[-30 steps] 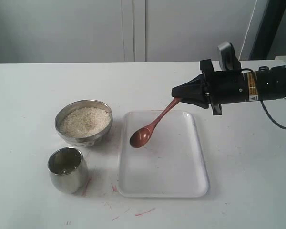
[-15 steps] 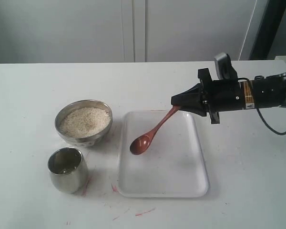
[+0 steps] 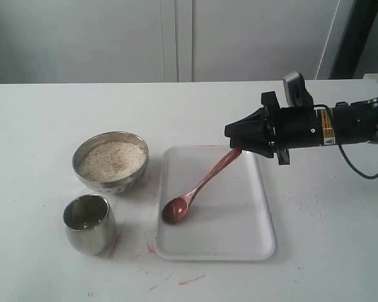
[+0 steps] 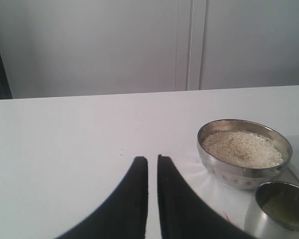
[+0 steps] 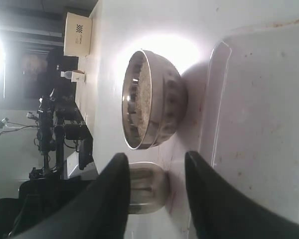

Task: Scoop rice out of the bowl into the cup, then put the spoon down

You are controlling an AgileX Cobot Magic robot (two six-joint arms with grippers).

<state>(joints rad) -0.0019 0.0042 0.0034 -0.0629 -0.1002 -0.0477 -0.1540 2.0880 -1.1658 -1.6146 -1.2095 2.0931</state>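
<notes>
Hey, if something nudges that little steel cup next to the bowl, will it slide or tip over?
The cup has rounded sides and stands taller than the bowl, so a push near its rim would probably tip it, while a low push likely slides it. Its polished steel looks slick, so a grip might slip.

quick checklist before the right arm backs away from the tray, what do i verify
1. Spoon lying on the tray: not yet, scoop down on it but handle still up
2. Right hand jaws apart, nothing between them in its wrist view: ok
3. Handle end clear of the right hand: cannot tell, it lies right at the hand's tip
4. Bowl upright with rice, beside the tray: ok
5. Rice in the cup: cannot tell
6. Left hand clear of the tray: ok
</notes>
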